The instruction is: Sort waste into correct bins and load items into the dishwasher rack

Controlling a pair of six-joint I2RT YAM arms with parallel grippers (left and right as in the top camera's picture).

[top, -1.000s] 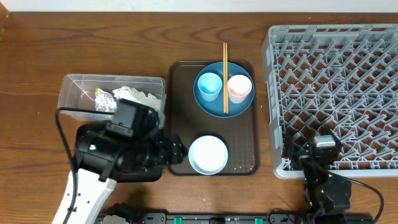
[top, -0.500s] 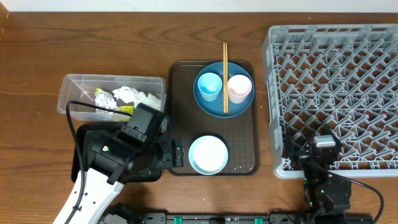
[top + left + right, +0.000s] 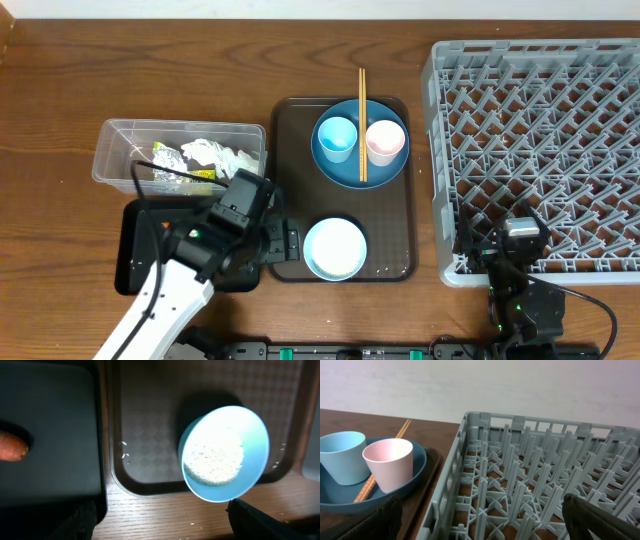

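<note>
My left gripper (image 3: 287, 245) is open and empty, low over the left edge of the brown tray, just left of the white bowl (image 3: 335, 248). In the left wrist view the gripper (image 3: 165, 527) faces the bowl (image 3: 227, 480), which holds white rice-like bits (image 3: 214, 457). An orange carrot piece (image 3: 12, 446) lies in the black tray (image 3: 55, 475). The clear tub (image 3: 112, 150) holds crumpled napkins (image 3: 225, 156) and the foil wrapper (image 3: 168, 160). The blue plate (image 3: 360, 172) carries the light blue cup (image 3: 336, 137), the pink cup (image 3: 385, 141) and chopsticks (image 3: 362, 95). My right gripper (image 3: 497, 232) is open at the grey rack's (image 3: 540, 120) near-left corner.
The brown serving tray (image 3: 395, 240) sits between the bins and the rack. The black tray (image 3: 138, 255) lies in front of the tub, partly under my left arm. A few white bits lie on the brown tray (image 3: 125, 450). The right wrist view shows rack pegs (image 3: 520, 485) close ahead.
My left arm has moved down, with a small shift sideways, near the brown tray's left edge beside the bowl. The right arm has not moved.
</note>
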